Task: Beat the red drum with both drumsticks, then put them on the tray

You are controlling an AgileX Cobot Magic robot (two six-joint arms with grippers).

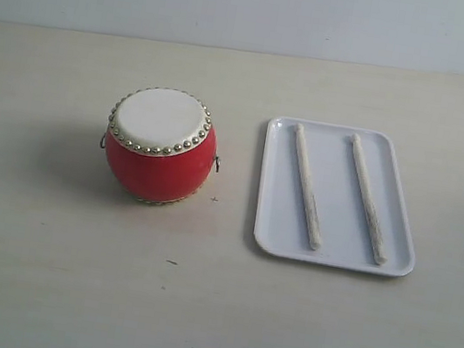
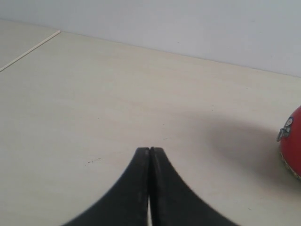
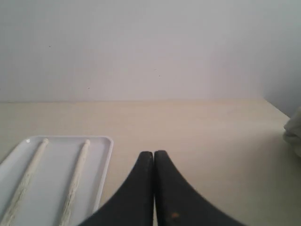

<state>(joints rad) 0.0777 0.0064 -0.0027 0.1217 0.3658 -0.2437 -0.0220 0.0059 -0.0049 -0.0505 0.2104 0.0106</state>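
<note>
Drumsticks are lying apart and nearly parallel inside the flat white rectangular plastic tray (image 1: 341, 235) at centre right of the exterior view: the left drumstick (image 1: 308, 186) and the right drumstick (image 1: 368, 198), both slim pale cream wooden rods with small rounded tips. The glossy red round-bellied drum (image 1: 159, 147), with a cream skin and brass studs, is sitting left of centre on the pale wooden table (image 1: 40, 267), well apart from the tray.

The left gripper (image 2: 149, 151) and the right gripper (image 3: 154, 154) are both clenched on nothing, black jaws pressing together over bare tabletop.

Any pickup is looking risky. The sticks are lying flat and thin on smooth plastic, so jaws coming down off-centre are likely to push a stick sideways, roll it against the low rim, or tip the tray. An off-centre strike could also be shoving the light drum along the table.

No brand, label or writing is showing anywhere.
</note>
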